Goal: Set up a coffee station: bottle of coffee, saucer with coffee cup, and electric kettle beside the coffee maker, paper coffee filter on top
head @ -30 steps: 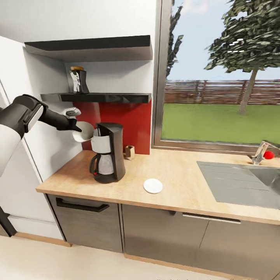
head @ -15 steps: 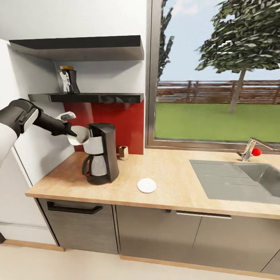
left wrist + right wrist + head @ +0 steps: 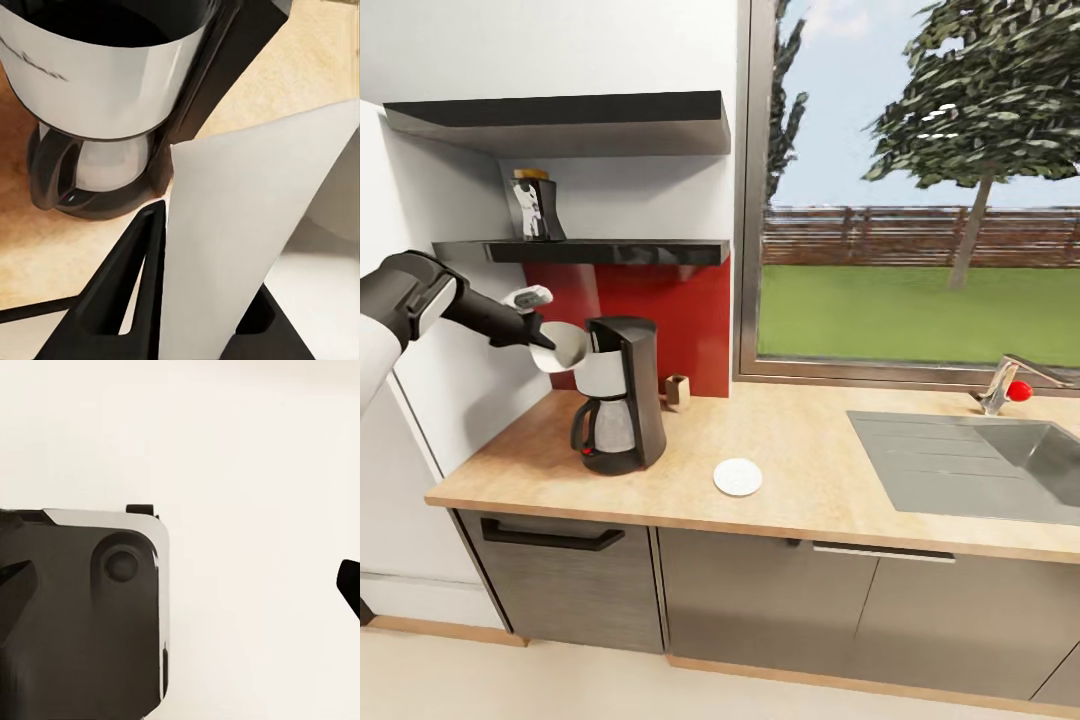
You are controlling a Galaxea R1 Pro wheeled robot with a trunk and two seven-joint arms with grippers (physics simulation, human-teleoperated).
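Note:
The black coffee maker stands on the light-wood countertop near its left end, its silvery front and carafe close up in the left wrist view. My left gripper is shut on a white paper coffee filter, held just left of the maker's top. The black fingers pinch the filter. The bottle of coffee stands on the lower shelf. The white saucer lies right of the maker. My right gripper is open over a pale surface. The coffee cup and electric kettle are out of view.
A small brown holder sits against the red backsplash right of the coffee maker. The steel sink and faucet take the counter's right part. A white wall panel stands left of the counter. A dark robot part shows in the right wrist view.
The camera shifted, so the whole scene slid left in the picture a second ago. My left gripper still holds the filter beside the maker's top, almost unmoved in the last half second.

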